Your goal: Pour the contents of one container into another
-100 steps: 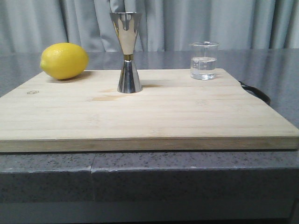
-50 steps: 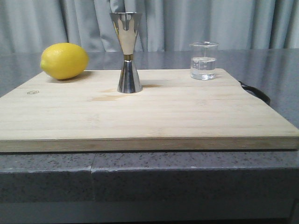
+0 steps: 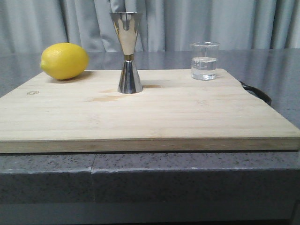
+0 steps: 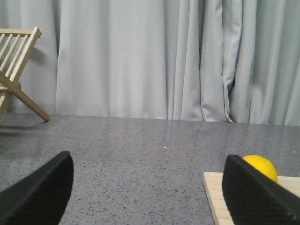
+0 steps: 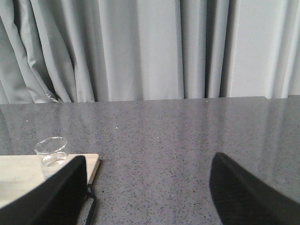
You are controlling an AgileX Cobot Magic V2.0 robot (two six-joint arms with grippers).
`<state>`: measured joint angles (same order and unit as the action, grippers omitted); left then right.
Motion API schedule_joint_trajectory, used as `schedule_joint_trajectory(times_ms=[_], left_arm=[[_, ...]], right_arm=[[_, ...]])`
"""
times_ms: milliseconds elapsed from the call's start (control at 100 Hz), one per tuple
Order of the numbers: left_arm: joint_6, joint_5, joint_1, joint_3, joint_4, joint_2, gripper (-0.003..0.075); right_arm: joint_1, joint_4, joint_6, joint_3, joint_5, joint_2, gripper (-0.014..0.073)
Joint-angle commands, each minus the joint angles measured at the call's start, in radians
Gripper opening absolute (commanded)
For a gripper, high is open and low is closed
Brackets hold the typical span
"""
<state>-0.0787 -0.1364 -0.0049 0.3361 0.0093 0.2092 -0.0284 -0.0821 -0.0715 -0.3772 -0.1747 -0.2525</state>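
Observation:
A small clear glass beaker (image 3: 204, 61) with some clear liquid stands at the far right of the wooden board (image 3: 150, 117); the right wrist view shows the beaker (image 5: 51, 155) too. The tall steel hourglass jigger (image 3: 128, 52) stands upright near the board's far middle. Neither arm shows in the front view. My left gripper (image 4: 147, 187) is open over bare counter left of the board, nothing between its fingers. My right gripper (image 5: 147, 187) is open over the counter right of the board, empty.
A yellow lemon (image 3: 64, 61) lies at the board's far left corner, and the lemon (image 4: 260, 167) shows in the left wrist view. A black loop handle (image 3: 257, 92) sticks out of the board's right side. A wooden rack (image 4: 16, 70) stands far left. Grey curtains hang behind.

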Motion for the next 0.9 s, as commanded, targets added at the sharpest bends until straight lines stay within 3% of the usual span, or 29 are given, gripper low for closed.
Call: schedule_joint_trajectory(times_ms=[0,280,420,650,890], left_arm=[[-0.006,0.012,0.001,0.067,0.0,0.038,0.0599],[0.079,-0.362,-0.008,0.287,0.009,0.248,0.0599],[0.21,-0.496,-0.042,0.373,-0.111,0.374,0.0599],[0.537,-0.585,-0.126,0.425,-0.504,0.577,0.0599],[1.131,-0.632,-0.169,0.425,-1.049,0.807,0.0599]], right_arm=[[-0.003,0.0,-0.013,-0.04,0.052,-0.021,0.0498],[-0.003,0.0,-0.013,-0.167,-0.199,-0.157,0.0498],[-0.003,0.0,-0.013,-0.218,-0.268,-0.238,0.0498],[-0.003,0.0,-0.013,-0.226,-0.268,-0.296,0.0498],[-0.003,0.0,-0.013,-0.226,-0.268,-0.297,0.0498]])
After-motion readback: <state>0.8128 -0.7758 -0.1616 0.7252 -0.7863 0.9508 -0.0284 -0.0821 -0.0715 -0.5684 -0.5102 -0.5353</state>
